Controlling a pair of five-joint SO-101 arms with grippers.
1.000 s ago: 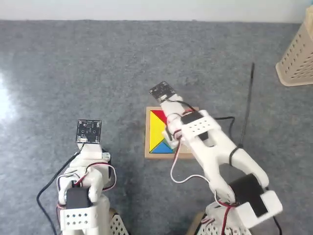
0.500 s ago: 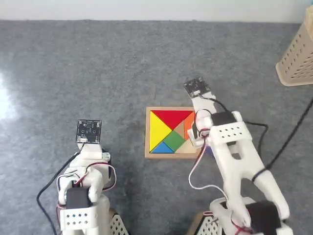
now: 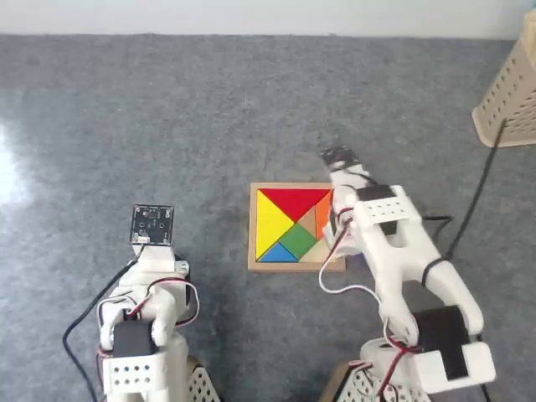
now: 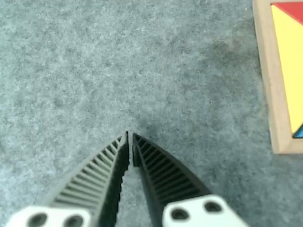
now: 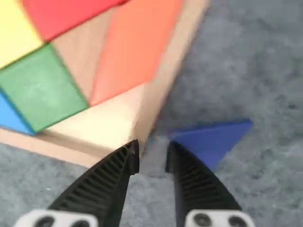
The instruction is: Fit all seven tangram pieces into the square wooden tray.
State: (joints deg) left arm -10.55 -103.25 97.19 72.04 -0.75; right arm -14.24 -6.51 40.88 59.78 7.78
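Wooden tray [image 3: 285, 265] now uncovered, right arm [image 3: 402, 251] drawn back, right jaws parted beside blue triangle [image 5: 213, 139], left jaws pressed together

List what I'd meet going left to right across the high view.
left arm → tray rim → yellow triangle → green square → orange piece → right arm → basket

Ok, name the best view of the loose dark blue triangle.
Right wrist view: the dark blue triangle lies clear beside the tray. High view: the right arm covers it. Left wrist view: the tray's other edge.
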